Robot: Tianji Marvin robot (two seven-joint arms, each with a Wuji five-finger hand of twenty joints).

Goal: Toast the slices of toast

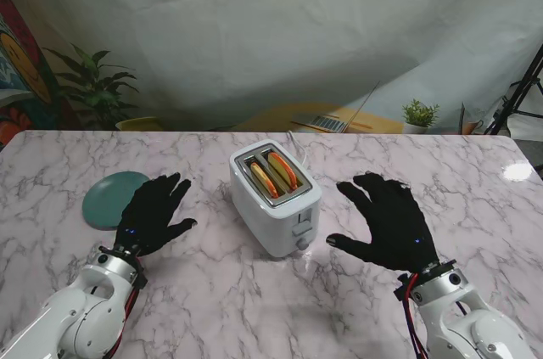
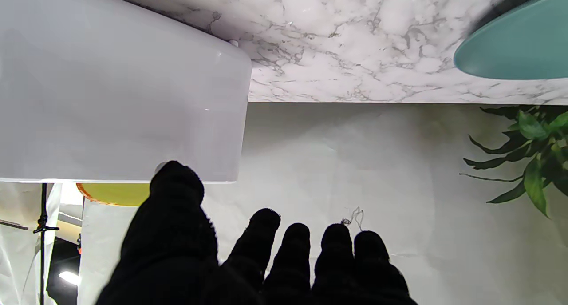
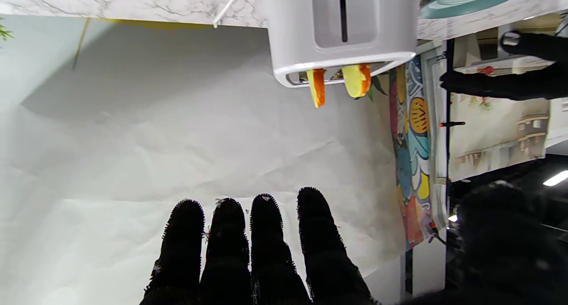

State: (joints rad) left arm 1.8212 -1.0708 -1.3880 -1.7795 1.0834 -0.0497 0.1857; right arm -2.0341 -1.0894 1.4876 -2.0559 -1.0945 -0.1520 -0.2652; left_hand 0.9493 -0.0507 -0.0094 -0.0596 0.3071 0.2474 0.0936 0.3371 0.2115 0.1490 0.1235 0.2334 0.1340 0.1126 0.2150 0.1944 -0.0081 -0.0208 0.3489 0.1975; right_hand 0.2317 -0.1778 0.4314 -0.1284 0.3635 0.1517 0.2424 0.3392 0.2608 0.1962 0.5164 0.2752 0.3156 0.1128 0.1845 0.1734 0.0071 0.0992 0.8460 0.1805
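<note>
A white toaster [image 1: 276,198] stands mid-table with two orange-crusted toast slices [image 1: 273,174] upright in its slots, their tops sticking out. In the right wrist view the slices [image 3: 339,83] poke out of the toaster [image 3: 341,27], whose lever slot faces the camera. My left hand [image 1: 153,213], in a black glove, hovers open left of the toaster, fingers spread, holding nothing. My right hand [image 1: 389,221] hovers open right of the toaster, thumb pointing toward the lever side. In the left wrist view the toaster's side [image 2: 120,87] fills the upper left past my left fingers [image 2: 266,251].
A teal plate [image 1: 112,198] lies on the marble table [image 1: 212,291] at the left, partly under my left hand's fingers. The toaster's white cord [image 1: 299,148] runs off behind it. Plants and a laptop sit beyond the far edge.
</note>
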